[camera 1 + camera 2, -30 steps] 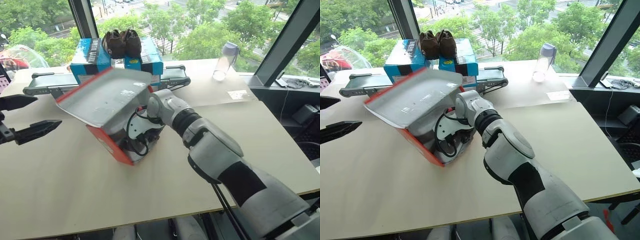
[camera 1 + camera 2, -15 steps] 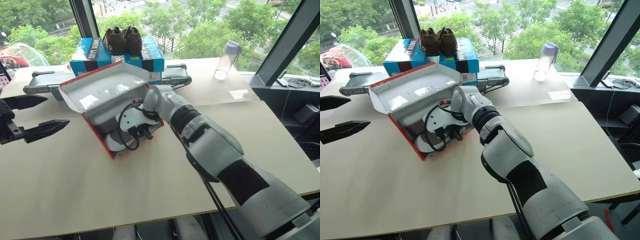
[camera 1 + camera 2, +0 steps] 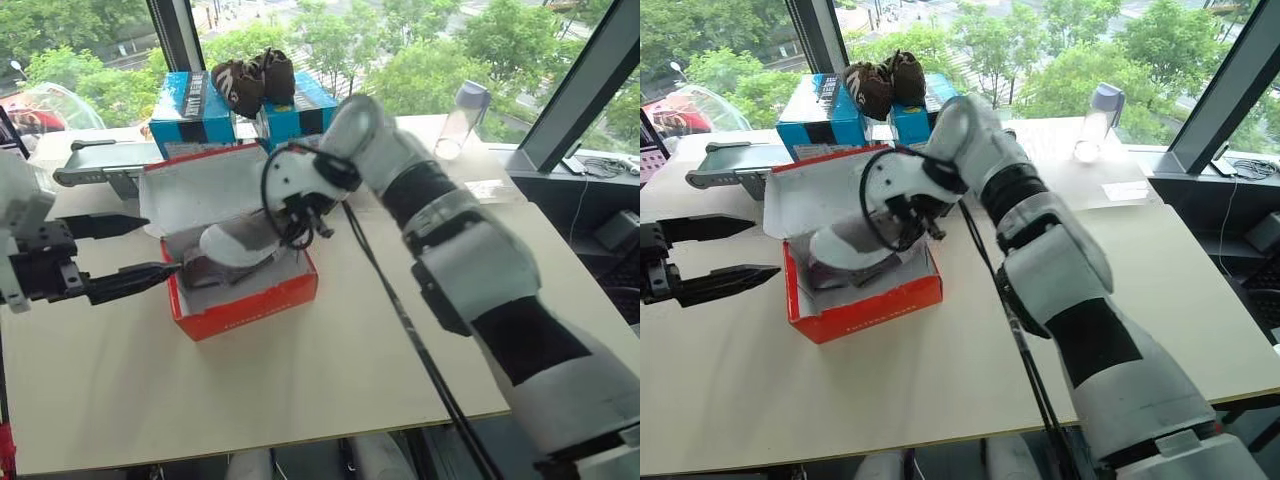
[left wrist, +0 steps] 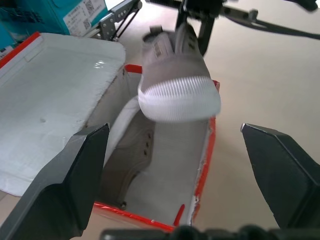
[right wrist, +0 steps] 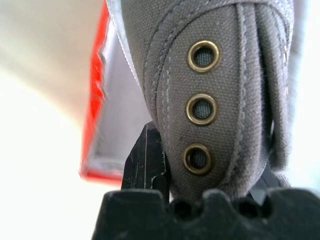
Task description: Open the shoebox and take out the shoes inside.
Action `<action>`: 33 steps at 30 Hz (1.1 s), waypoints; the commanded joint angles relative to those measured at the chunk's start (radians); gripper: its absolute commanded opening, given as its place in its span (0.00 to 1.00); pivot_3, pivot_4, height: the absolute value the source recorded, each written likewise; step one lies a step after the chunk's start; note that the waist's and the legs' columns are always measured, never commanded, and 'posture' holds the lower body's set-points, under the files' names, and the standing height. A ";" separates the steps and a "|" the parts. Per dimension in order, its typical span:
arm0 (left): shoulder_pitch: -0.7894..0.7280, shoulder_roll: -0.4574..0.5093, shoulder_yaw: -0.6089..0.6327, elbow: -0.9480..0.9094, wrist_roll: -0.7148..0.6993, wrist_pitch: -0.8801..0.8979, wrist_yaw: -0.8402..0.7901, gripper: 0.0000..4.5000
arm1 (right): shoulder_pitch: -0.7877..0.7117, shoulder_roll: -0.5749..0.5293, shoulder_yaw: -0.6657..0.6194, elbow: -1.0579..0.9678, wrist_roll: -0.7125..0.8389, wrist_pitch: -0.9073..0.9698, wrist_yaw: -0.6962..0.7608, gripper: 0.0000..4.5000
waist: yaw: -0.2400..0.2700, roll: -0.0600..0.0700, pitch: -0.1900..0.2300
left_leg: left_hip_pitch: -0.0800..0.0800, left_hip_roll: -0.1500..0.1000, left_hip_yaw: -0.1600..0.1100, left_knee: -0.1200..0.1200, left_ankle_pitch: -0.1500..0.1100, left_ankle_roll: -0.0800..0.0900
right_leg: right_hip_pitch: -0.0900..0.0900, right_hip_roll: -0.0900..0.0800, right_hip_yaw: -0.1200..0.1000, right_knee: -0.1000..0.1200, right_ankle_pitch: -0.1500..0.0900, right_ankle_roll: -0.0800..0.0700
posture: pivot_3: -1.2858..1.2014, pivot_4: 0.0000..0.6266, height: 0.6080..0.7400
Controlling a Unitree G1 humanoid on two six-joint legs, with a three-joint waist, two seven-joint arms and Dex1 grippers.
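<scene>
Left gripper (image 3: 150, 250) hangs wide open beside the red shoebox (image 3: 245, 295), lid up, white inside. One grey shoe (image 4: 137, 172) lies inside; right gripper (image 3: 298, 222) pinches the other shoe (image 3: 240, 243), white-soled, above it.

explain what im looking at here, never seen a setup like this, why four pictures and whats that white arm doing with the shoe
It is a humanoid robot with two arms, each ending in a gripper with two black fingers. Two pictures come from cameras in its head, looking down over a table. The other two come from cameras on its wrists, looking along the fingers.

On the table stands a red shoebox with its lid open. The right gripper is shut on one grey shoe and holds it above the box; the right wrist view shows its eyelets up close. The second shoe lies inside the box.

The left gripper is open, beside the box, holding nothing.

Behind are blue boxes with brown shoes on top, and a bottle.
</scene>
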 commanded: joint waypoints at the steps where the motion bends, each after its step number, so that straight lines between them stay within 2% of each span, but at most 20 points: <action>1: -0.038 0.020 -0.026 0.016 -0.010 -0.035 -0.007 1.00 | 0.004 -0.092 0.029 -0.135 0.140 0.050 0.054 0.03 | 0.001 0.001 0.001 | 0.000 0.000 0.000 0.000 0.000 0.000 | 0.000 0.000 0.000 0.000 0.000 0.000 | 0.52 0.24 1.00; 8: -0.104 0.025 -0.126 0.066 0.003 -0.082 -0.019 1.00 | 0.134 -0.368 0.075 -0.395 0.260 0.286 0.054 0.03 | 0.023 0.004 0.002 | -0.001 0.000 0.000 0.001 0.000 0.000 | 0.000 0.000 0.000 0.000 0.000 0.000 | 0.52 0.24 1.00; 12: -0.117 0.029 -0.146 0.084 0.009 -0.096 -0.029 1.00 | 0.305 -0.510 0.074 -0.578 0.286 0.476 0.054 0.03 | 0.028 0.005 0.003 | -0.001 0.000 0.000 0.002 0.000 0.000 | 0.000 0.000 0.000 0.000 0.000 0.000 | 0.52 0.24 1.00; 17: -0.126 0.038 -0.157 0.097 0.012 -0.104 -0.041 1.00 | 0.520 -0.614 0.063 -0.729 0.263 0.619 0.040 0.03 | 0.040 0.007 0.004 | -0.002 0.000 0.002 0.002 0.000 0.000 | -0.001 0.000 0.001 -0.001 0.000 0.000 | 0.52 0.24 1.00; 20: -0.134 0.046 -0.166 0.102 0.011 -0.104 -0.053 1.00 | 0.601 -0.625 0.069 -0.712 0.235 0.610 -0.008 0.03 | 0.039 0.008 0.005 | -0.002 0.000 0.003 0.003 0.000 0.000 | -0.001 0.000 0.002 -0.001 0.000 0.000 | 0.52 0.24 1.00; 22: -0.143 0.053 -0.176 0.105 0.011 -0.103 -0.059 1.00 | 0.620 -0.596 0.063 -0.639 0.210 0.581 -0.072 0.24 | 0.038 0.008 0.005 | -0.002 0.000 0.005 0.003 0.000 0.000 | -0.001 0.000 0.003 -0.001 0.000 0.000 | 0.52 0.24 1.00; 25: -0.161 0.062 -0.185 0.111 0.010 -0.101 -0.062 1.00 | 0.611 -0.572 0.075 -0.531 0.150 0.520 -0.159 0.43 | 0.039 0.008 0.005 | -0.001 0.000 0.006 0.005 0.000 0.000 | 0.000 0.000 0.005 -0.001 0.000 0.000 | 0.52 0.24 1.00; 26: -0.163 0.065 -0.185 0.113 0.010 -0.099 -0.063 1.00 | 0.602 -0.570 0.074 -0.519 0.141 0.514 -0.164 0.52 | 0.042 0.008 0.005 | -0.001 0.000 0.006 0.005 0.000 0.000 | 0.000 0.000 0.005 -0.001 0.000 0.001 | 0.52 0.24 1.00; 31: -0.147 0.074 -0.159 0.108 0.012 -0.087 -0.067 1.00 | 0.561 -0.603 0.040 -0.599 0.167 0.542 -0.069 0.91 | 0.044 0.008 0.005 | -0.002 0.000 0.007 0.005 0.000 0.000 | 0.000 0.000 0.005 -0.002 0.000 0.001 | 0.52 0.24 1.00; 33: -0.135 0.075 -0.143 0.102 0.013 -0.080 -0.066 1.00 | 0.540 -0.643 0.019 -0.661 0.191 0.576 -0.004 0.99 | 0.044 0.009 0.006 | -0.003 0.000 0.007 0.005 0.000 0.000 | -0.001 0.000 0.005 -0.002 0.000 0.001 | 0.52 0.24 1.00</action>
